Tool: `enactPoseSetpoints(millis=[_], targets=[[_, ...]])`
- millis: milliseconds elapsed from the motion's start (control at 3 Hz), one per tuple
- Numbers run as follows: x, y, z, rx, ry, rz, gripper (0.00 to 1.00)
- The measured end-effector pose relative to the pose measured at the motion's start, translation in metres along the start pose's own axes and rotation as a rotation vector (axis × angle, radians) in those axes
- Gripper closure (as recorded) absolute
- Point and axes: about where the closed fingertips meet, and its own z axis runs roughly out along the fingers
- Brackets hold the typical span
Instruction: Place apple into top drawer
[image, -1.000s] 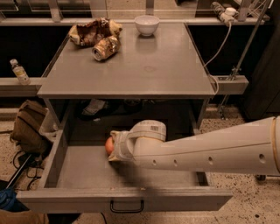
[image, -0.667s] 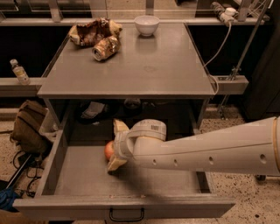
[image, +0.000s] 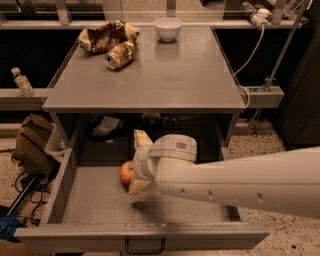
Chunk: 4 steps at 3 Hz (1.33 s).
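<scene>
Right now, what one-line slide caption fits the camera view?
The gripper, fingers spread, reaches into the pulled-out top drawer beside the apple; a bowl and can sit on the tabletop.

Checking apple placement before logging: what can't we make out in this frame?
Camera view:
- apple: right side hidden by the pincer, which is open inside the top drawer; contact unclear.
- top drawer: right wall covered by the arm.
- items behind the drawer: too dark to identify.
</scene>
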Motion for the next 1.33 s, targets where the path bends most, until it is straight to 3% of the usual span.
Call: enactPoseSetpoints(millis=[1000,1333], targets=[[-0.036,-0.038,-0.207,0.383,0.289,-0.009,0.00],[-0.045,-0.036,-0.216,0.391,0.290,0.003,0.00]])
